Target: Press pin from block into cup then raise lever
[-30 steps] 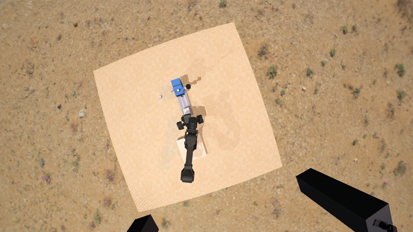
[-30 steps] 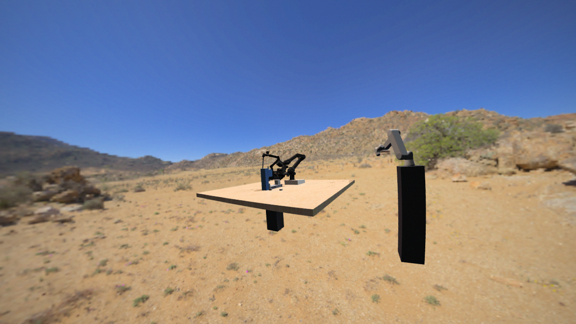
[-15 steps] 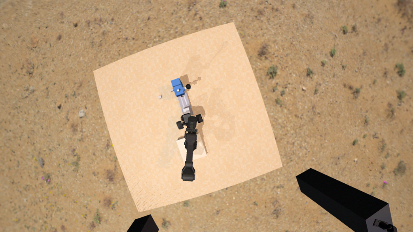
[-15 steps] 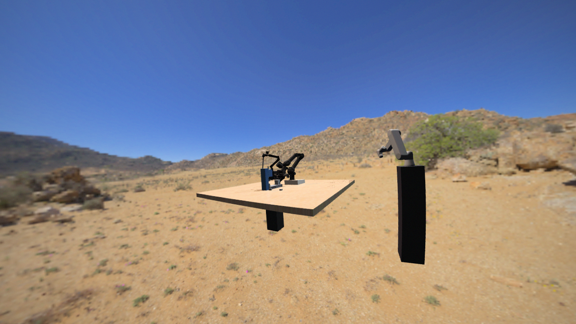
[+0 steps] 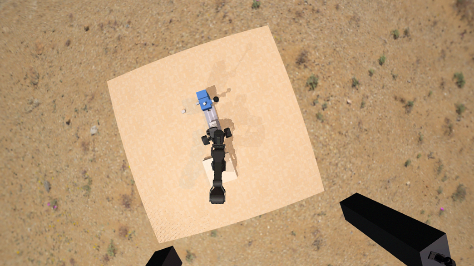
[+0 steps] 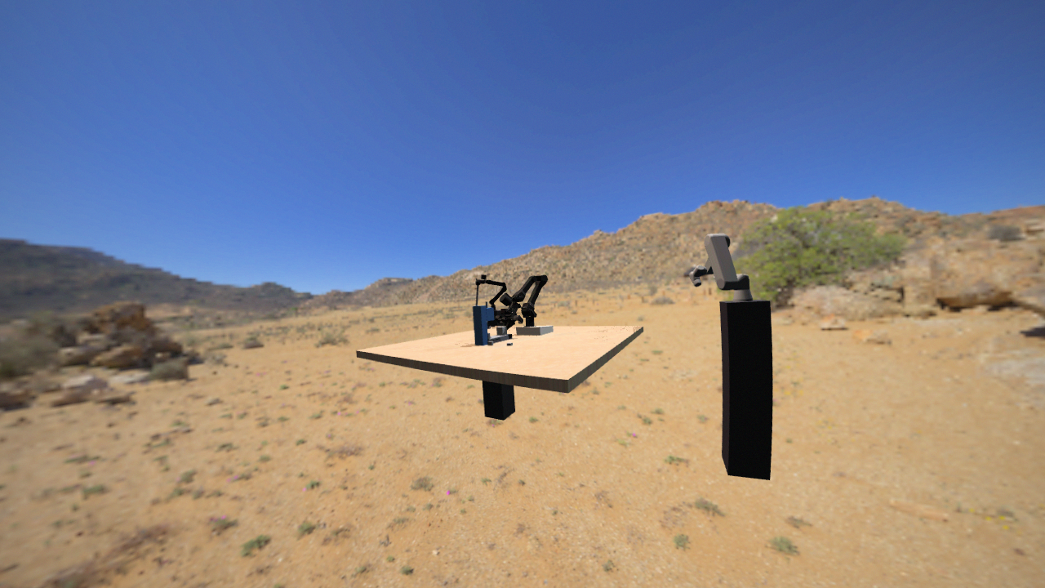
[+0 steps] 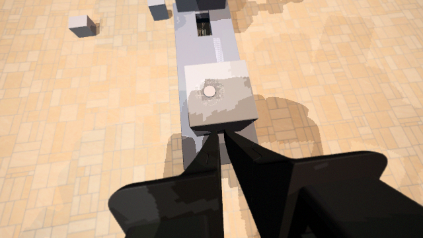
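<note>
The light block [image 7: 231,109] [image 5: 213,124] stands on the near part of the grey press bed [image 7: 185,36] [image 5: 210,114], with its round pin [image 7: 209,91] showing in the top face. The bed's dark slot [image 7: 203,24] is further up, close to the blue press [image 5: 202,95] [image 6: 480,326], so the block stands apart from the press. The lever's black knob [image 5: 216,99] [image 6: 480,279] is up. My gripper [image 7: 220,134] is shut and empty, its tips at or just off the block's near side; contact is unclear. The punch is hidden, and I cannot make out the cup.
One small grey cube [image 7: 78,26] [image 5: 183,111] lies left of the bed on the table [image 5: 153,102]. Another small grey piece [image 7: 158,10] is closer to the press. The arm's pale base slab [image 5: 230,173] is behind the gripper.
</note>
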Available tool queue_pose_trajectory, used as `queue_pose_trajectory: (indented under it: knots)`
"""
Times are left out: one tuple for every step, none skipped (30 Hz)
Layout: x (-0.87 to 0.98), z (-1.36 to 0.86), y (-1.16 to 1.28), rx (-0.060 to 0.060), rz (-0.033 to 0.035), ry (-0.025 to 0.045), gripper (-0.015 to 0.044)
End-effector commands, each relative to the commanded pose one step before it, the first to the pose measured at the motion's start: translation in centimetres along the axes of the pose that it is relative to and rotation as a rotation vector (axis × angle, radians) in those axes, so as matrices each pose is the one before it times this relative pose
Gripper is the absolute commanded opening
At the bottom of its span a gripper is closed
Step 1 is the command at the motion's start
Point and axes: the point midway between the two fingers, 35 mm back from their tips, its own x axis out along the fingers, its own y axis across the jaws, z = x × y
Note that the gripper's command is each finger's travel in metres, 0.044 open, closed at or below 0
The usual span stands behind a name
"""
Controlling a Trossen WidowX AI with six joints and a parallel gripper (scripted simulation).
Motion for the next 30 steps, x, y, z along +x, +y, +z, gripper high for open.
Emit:
queue_pose_trajectory:
  knots:
    - [0.481,0.407,-0.049,0.0054,-0.00361,-0.01039,0.003]
    - [0.104,0.111,-0.002,0.0,0.0,-0.00449,0.003]
    - [0.104,0.111,-0.001,0.0,0.0,-0.00443,0.003]
    - [0.104,0.11,-0.001,0.0,0.0,-0.00446,0.003]
    - [0.104,0.107,0.0,0.0,0.0,-0.0046,0.003]
    - [0.106,0.108,0.001,0.0,0.00001,-0.00459,0.003]
    - [0.109,0.111,-0.001,0.0,0.0,-0.00472,0.003]
    - [0.096,0.097,-0.001,0.0,0.0,-0.00407,0.003]
    - [0.096,0.096,-0.002,0.0,0.0,-0.00416,0.003]
    - [0.098,0.097,-0.002,0.0,0.0,-0.00413,0.003]
    - [0.098,0.097,-0.001,0.0,0.0,-0.00418,0.003]
    - [0.098,0.095,0.0,0.0,0.0,-0.00426,0.003]
    - [0.099,0.096,0.0,0.0,0.0,-0.00428,0.003]
    - [0.101,0.096,0.0,0.0,0.0,-0.0043,0.003]
    - [0.102,0.096,0.0,0.0,0.0,-0.00432,0.003]
    - [0.102,0.096,0.001,0.0,0.00001,-0.00425,0.003]
    - [0.102,0.095,0.001,0.0,0.00001,-0.00429,0.003]
    - [0.103,0.094,0.001,0.0,0.00001,-0.00435,0.003]
    - [0.103,0.094,0.002,0.0,0.00001,-0.00432,0.003]
    - [0.103,0.093,0.002,0.0,0.00001,-0.00428,0.003]
    - [0.104,0.093,0.002,0.0,0.00001,-0.00418,0.003]
    - [0.104,0.092,0.002,0.0,0.00001,-0.00422,0.003]
    - [0.104,0.092,0.003,0.0,0.00001,-0.00419,0.003]
    - [0.104,0.091,0.003,0.0,0.00001,-0.00417,0.003]
    - [0.104,0.09,0.003,0.0,0.00001,-0.00422,0.003]
    - [0.105,0.09,0.003,0.0,0.00001,-0.00419,0.003]
    - [0.106,0.09,0.003,0.0,0.00001,-0.00416,0.003]
    - [0.106,0.089,0.003,0.0,0.00001,-0.0042,0.003]
    - [0.105,0.087,0.003,0.0,0.00001,-0.00426,0.003]
    - [0.106,0.087,0.003,0.0,0.00001,-0.00425,0.003]
